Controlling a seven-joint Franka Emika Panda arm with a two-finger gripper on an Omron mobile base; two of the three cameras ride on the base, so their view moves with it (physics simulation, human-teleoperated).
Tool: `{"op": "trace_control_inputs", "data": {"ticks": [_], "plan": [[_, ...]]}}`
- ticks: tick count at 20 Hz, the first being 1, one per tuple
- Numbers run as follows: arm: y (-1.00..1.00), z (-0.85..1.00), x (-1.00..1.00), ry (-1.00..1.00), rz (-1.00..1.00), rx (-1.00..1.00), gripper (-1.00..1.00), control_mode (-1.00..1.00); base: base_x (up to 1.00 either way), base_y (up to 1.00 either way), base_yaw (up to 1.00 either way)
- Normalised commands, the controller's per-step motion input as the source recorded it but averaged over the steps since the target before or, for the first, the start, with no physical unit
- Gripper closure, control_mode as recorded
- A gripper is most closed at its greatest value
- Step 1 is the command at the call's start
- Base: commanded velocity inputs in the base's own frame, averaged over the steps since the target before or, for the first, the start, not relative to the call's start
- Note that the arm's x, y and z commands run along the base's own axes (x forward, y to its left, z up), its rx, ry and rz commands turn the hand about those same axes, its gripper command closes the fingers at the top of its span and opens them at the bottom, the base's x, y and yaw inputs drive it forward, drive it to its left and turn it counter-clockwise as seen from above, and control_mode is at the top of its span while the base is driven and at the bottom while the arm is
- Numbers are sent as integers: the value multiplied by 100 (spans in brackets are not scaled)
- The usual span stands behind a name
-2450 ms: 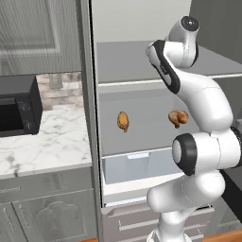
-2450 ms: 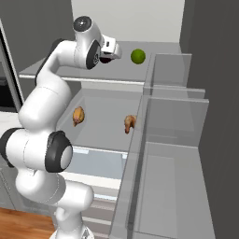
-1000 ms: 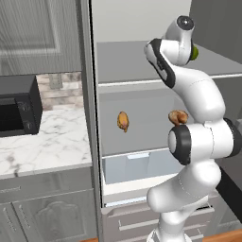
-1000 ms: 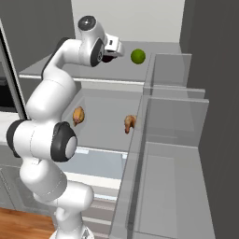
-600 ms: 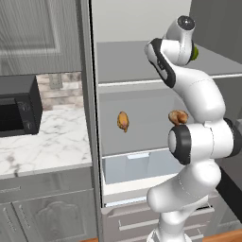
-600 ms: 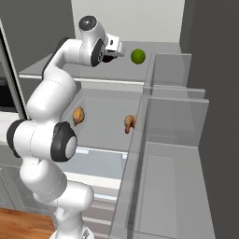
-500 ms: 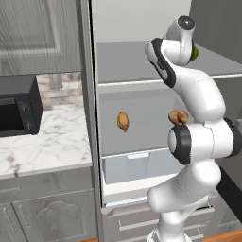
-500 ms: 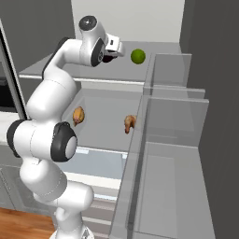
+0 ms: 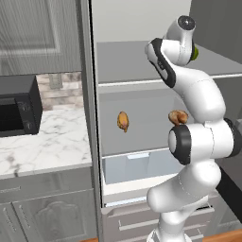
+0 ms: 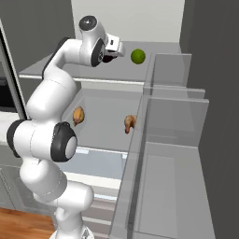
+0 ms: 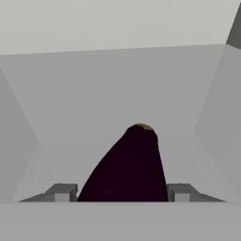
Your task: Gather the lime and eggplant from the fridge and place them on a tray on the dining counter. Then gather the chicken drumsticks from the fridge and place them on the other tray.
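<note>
We see the arm reaching into the open fridge [image 10: 196,154], its tool [image 11: 123,192] at the top shelf [image 10: 154,49]. In the hand view the dark eggplant [image 11: 127,172] lies between the two fingertips [image 11: 61,192], one tip on each side and both close against its flanks, its brownish end pointing away toward the back wall. The jaws stand at middling width around the eggplant; we cannot tell whether it is lifted off the shelf.

In the right base view a dark sliver of the eggplant [image 10: 108,58] shows beneath the hand, and the lime [image 10: 137,56] rests on the same shelf just beside the hand, apart from it. In the left base view the lime [image 9: 194,53] peeks out behind the wrist.

One shelf lower lie two chicken drumsticks, the left one [image 10: 78,115] and the right one [image 10: 130,123], well apart. Clear door bins [image 10: 175,109] flank the arm on the right. A microwave [image 9: 18,109] stands on the marble worktop [image 9: 47,146] left of the fridge.
</note>
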Motion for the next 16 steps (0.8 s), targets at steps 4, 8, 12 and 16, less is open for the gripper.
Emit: {"op": "trace_control_inputs", "data": {"ticks": [4, 8, 12, 16], "plan": [[-3, -11, -9, -1, 0, 0, 100, -100, 0, 0, 0], [-3, -16, -19, -8, 0, 0, 100, -100, 0, 0, 0], [-2, -19, -21, -6, 0, 0, 100, -100, 0, 0, 0], [0, -10, -20, -2, 0, 0, 100, -100, 0, 0, 0]]}}
